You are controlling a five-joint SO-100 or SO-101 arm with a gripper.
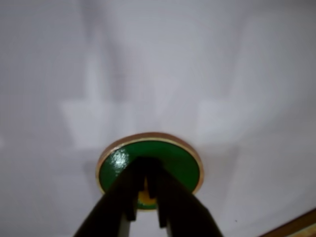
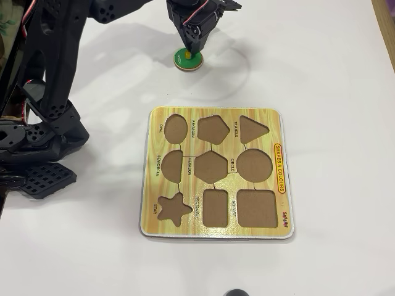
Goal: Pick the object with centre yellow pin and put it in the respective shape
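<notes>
The object with centre yellow pin (image 1: pixel 180 163) is a green disc with a pale wood rim, lying on the white table. In the overhead view the disc (image 2: pixel 183 59) sits beyond the far edge of the puzzle board (image 2: pixel 216 229). My gripper (image 1: pixel 146 168) comes down onto it from above, its two black fingers closed around the yellow knob (image 1: pixel 146 196). Seen from overhead, the gripper (image 2: pixel 193 49) covers part of the disc. The respective shape, the round cut-out labelled CIRCLE (image 2: pixel 255 165), is at the board's middle right and holds nothing.
The arm's black base and links (image 2: pixel 43 123) fill the left side of the overhead view. The board also has an oval cut-out (image 2: pixel 176 129), a semicircle cut-out (image 2: pixel 173 165) and several others, all without pieces. A board corner (image 1: pixel 296 227) shows at the wrist view's lower right.
</notes>
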